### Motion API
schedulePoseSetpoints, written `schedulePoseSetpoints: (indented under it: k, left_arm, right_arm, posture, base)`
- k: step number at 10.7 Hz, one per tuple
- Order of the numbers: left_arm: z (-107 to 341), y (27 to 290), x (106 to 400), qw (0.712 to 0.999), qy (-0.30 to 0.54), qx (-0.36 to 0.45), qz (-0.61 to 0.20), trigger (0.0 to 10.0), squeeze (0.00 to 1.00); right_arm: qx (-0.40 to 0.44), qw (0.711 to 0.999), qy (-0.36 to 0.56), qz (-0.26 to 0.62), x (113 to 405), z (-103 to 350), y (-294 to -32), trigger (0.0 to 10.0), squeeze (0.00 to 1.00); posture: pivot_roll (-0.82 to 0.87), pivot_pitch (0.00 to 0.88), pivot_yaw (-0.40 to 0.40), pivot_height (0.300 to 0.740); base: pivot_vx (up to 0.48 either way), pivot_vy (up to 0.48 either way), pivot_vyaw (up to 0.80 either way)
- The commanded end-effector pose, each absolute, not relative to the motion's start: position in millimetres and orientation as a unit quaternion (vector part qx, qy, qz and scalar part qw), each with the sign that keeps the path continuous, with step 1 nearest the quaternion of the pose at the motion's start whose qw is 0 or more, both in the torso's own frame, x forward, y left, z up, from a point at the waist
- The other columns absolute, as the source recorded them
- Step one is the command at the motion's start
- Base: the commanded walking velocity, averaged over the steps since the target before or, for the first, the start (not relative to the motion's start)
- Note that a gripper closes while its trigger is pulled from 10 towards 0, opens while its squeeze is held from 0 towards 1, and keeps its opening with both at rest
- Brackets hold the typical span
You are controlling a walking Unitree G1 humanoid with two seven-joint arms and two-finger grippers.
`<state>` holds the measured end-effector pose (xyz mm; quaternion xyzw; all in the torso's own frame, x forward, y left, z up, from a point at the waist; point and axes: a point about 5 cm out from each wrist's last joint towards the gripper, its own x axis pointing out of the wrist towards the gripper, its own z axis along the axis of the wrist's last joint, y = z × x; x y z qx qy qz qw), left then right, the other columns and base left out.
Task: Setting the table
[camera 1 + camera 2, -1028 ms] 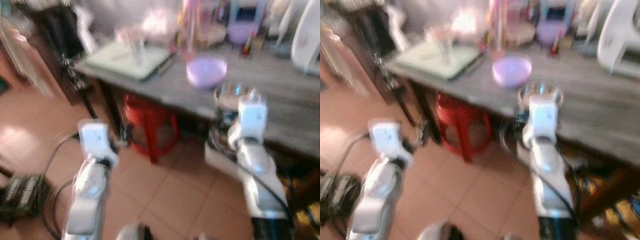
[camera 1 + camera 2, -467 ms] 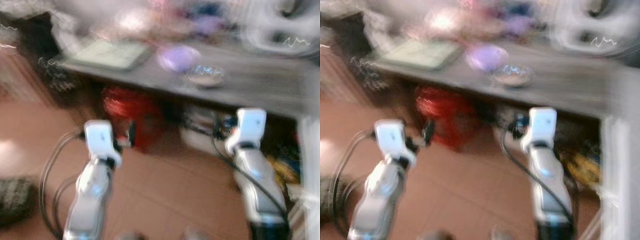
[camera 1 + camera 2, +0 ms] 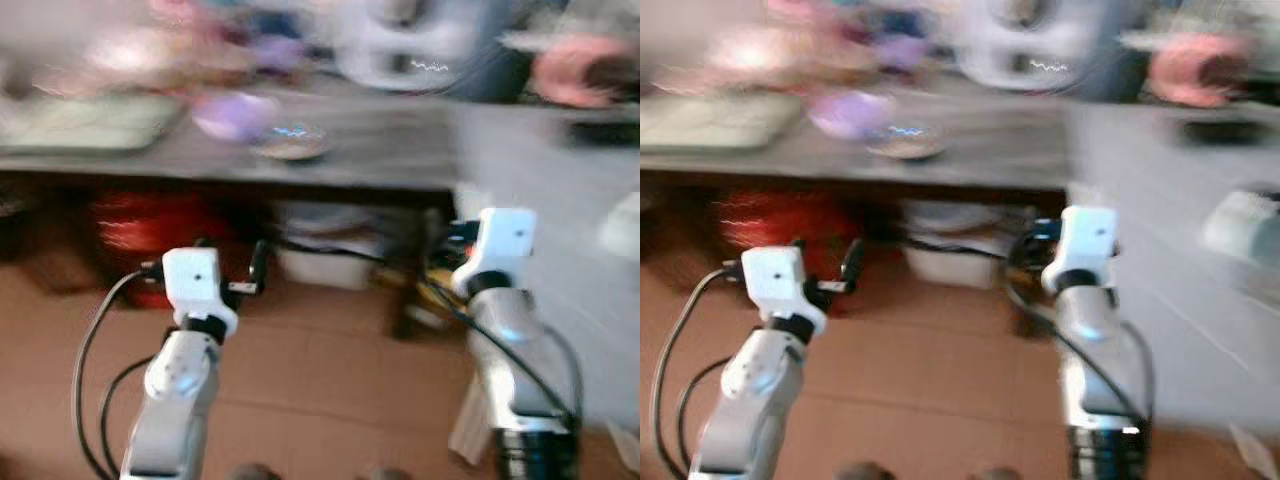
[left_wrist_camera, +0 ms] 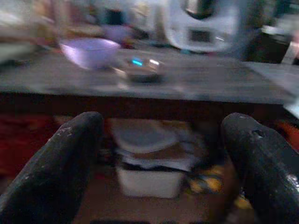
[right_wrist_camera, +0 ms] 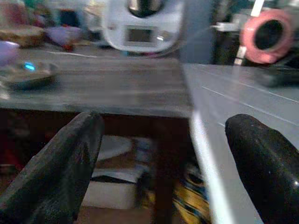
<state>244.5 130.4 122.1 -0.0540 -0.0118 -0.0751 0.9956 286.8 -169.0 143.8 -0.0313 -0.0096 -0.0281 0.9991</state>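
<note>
Upper centre-left of the head view, on the long grey wooden table (image 3: 400, 160), sits your likely target: a shallow shiny metal bowl (image 3: 291, 143), with a lilac plastic bowl (image 3: 235, 113) just beside it, toward the frame's left. Everything is motion-blurred, so treat edges as rough.

Both arms are held out in front of the table edge, over the brown tiled floor (image 3: 320, 370), well short of either bowl. Your left gripper (image 4: 159, 154) has its fingers spread wide with nothing between them; the right gripper (image 5: 163, 158) is likewise spread and empty.

The key relation: the metal bowl lies ahead of and below both grippers, between the two arms but closer to the left one. In the left wrist view it sits almost dead centre between the fingers (image 4: 132, 69); in the right wrist view it is off at the frame's left edge (image 5: 25, 74). So the left arm looks better lined up.

A white kitchen appliance (image 3: 400, 45) stands behind, far side of the table.
</note>
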Motion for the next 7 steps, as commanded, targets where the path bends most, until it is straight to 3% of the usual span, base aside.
schedulePoseSetpoints:
  k: [1, 7]
  left_arm:
    - [128.3, 132.3, 244.6, 0.995, -0.024, -0.052, -0.079, 10.0, 0.00]
    - [130.7, 135.0, 242.3, 0.995, -0.026, -0.059, -0.082, 10.0, 0.00]
  right_arm:
    - [-0.012, 0.999, -0.023, -0.018, 285.5, 147.2, -164.6, 10.0, 0.00]
    - [-0.010, 1.000, 0.015, -0.022, 287.1, 135.5, -162.0, 10.0, 0.00]
  posture:
    - [0.03, 0.063, 0.057, 0.740]
    - [0.03, 0.081, 0.048, 0.740]
  base:
    - [0.000, -0.251, -0.80]
    - [0.000, -0.427, 0.00]
